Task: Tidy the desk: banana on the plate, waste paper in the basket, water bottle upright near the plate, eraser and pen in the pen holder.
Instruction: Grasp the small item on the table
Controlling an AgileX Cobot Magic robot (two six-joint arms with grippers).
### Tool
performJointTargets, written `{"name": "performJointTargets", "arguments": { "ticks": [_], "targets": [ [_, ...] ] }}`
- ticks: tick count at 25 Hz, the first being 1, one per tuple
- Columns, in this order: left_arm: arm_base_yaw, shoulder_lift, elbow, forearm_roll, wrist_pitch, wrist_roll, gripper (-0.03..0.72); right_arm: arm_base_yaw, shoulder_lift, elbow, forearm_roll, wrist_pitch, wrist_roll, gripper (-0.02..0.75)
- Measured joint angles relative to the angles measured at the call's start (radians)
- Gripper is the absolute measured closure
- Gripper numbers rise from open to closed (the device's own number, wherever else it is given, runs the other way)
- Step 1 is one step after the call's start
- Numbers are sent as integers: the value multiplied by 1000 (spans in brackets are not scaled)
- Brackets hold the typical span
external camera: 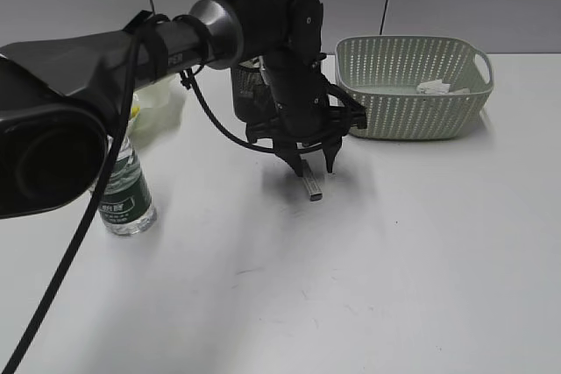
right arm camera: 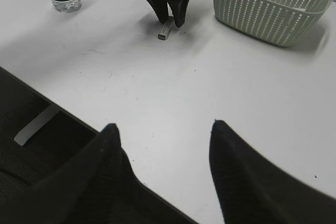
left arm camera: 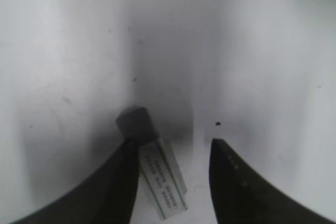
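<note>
At the middle of the desk (external camera: pixel 421 260), the left gripper (external camera: pixel 313 164) hangs tips-down over the eraser (external camera: pixel 314 188), a small grey block in a printed sleeve lying flat on the white top. In the left wrist view the jaws stand partly apart with the eraser (left arm camera: pixel 157 174) between them, close against one finger (left arm camera: pixel 118 182) and apart from the other; it looks bracketed rather than clamped, so I judge it not yet picked up. Toward two o'clock from the gripper sits the basket (external camera: pixel 412 111), with the waste paper (external camera: pixel 436 87) already inside, so that step looks done. Out at nine o'clock the water bottle (external camera: pixel 123 190) stands upright, and just behind it a slip of pale green and yellow shows past the arm, probably the plate with the banana, though too much is hidden to be sure. Behind the gripper at twelve o'clock a dark meshy shape may be the pen holder (external camera: pixel 245 89); whether the pen is in it cannot be told. Nearer the camera the right gripper (right arm camera: pixel 163 145) hovers over bare desk, fingers wide and empty. What remains, as far as shown, is the eraser going into the holder.
</note>
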Motion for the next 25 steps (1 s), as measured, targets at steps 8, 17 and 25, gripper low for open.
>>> {"name": "performJointTargets", "arguments": {
  "ticks": [8, 17, 25],
  "targets": [
    [3, 10, -17, -7, 4, -29, 351, 0, 0, 0, 0, 0, 0, 311],
    [6, -1, -17, 3, 4, -31, 352, 0, 0, 0, 0, 0, 1, 311],
    [7, -26, -17, 17, 4, -30, 352, 0, 0, 0, 0, 0, 1, 313]
  ]
}}
